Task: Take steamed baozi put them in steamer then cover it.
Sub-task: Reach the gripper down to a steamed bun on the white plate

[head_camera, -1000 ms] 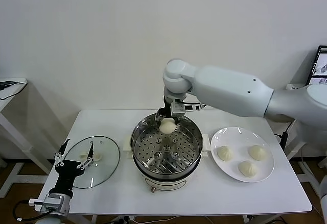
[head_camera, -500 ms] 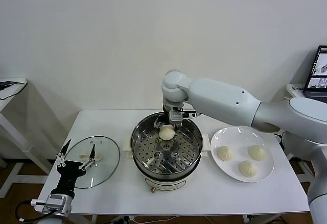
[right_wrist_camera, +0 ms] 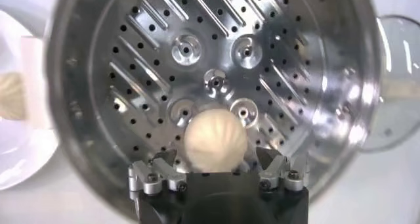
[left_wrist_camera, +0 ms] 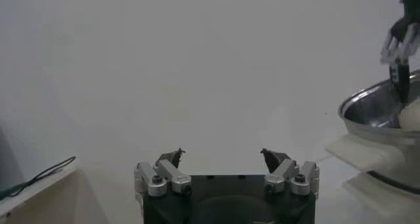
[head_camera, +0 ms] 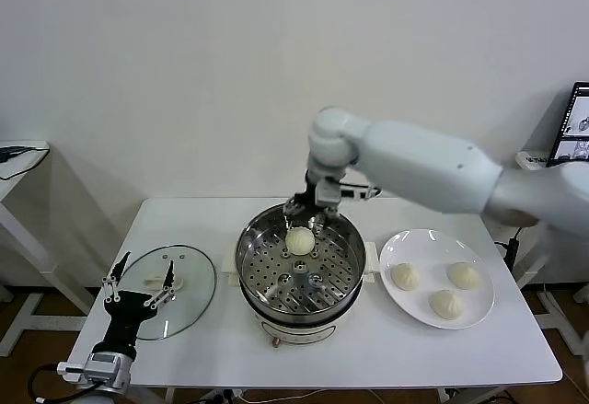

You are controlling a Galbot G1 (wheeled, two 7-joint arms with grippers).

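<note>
Baozi (head_camera: 299, 240) dropped, right hand (head_camera: 315, 211) lifted, fingertips hidden

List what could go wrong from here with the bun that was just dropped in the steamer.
1. The right tool is open directly above the baozi; rising off-line, a finger could nudge it across the perforated tray.
2. That baozi sits toward the far side of the steamer, so the three on the plate need the nearer space.
3. The cover lies beside the steamer under the open left tool; its glass could slip when lifted.
</note>
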